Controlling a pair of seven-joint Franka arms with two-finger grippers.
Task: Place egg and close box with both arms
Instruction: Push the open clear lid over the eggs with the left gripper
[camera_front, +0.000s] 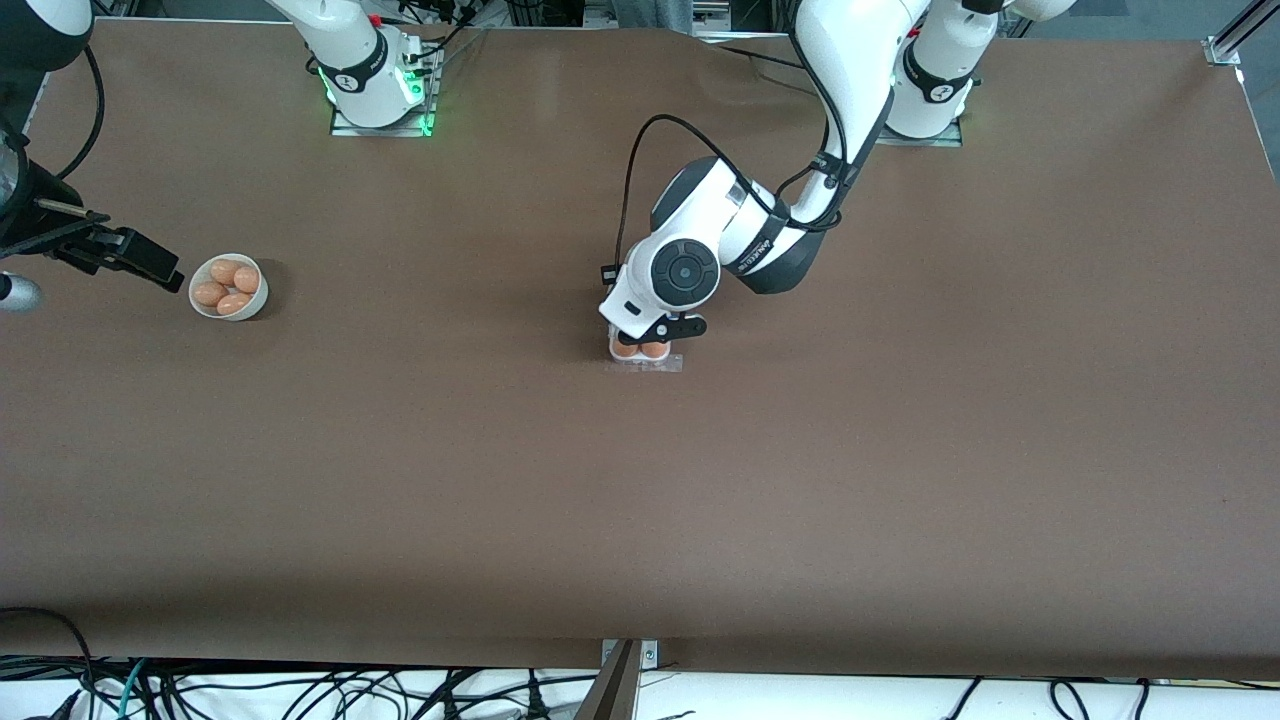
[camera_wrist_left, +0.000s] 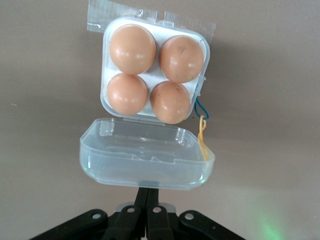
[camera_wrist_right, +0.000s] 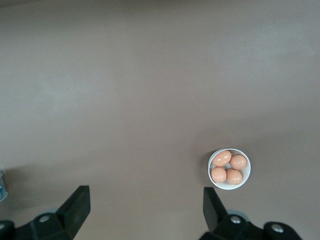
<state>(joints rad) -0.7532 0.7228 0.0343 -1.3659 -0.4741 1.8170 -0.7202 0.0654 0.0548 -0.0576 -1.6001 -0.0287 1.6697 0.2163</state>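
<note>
The box (camera_front: 646, 360) sits mid-table, its whitish tray (camera_wrist_left: 155, 75) full, with a brown egg (camera_wrist_left: 132, 48) in every cell. Its clear lid (camera_wrist_left: 145, 160) hangs open, hinged at the tray's edge and spread toward my left gripper. My left gripper (camera_wrist_left: 150, 194) is shut, fingertips pressed together right at the lid's free rim. In the front view the left gripper (camera_front: 652, 338) is low over the box and hides most of it. My right gripper (camera_front: 150, 262) is open and empty, up over the table beside the bowl; it also shows in the right wrist view (camera_wrist_right: 145, 200).
A round white bowl (camera_front: 262, 292) with several brown eggs stands at the right arm's end of the table, also in the right wrist view (camera_wrist_right: 229, 188). Clear tape (camera_wrist_left: 100, 17) holds the tray to the table. A yellow and blue string (camera_wrist_left: 201, 131) hangs at the box's hinge corner.
</note>
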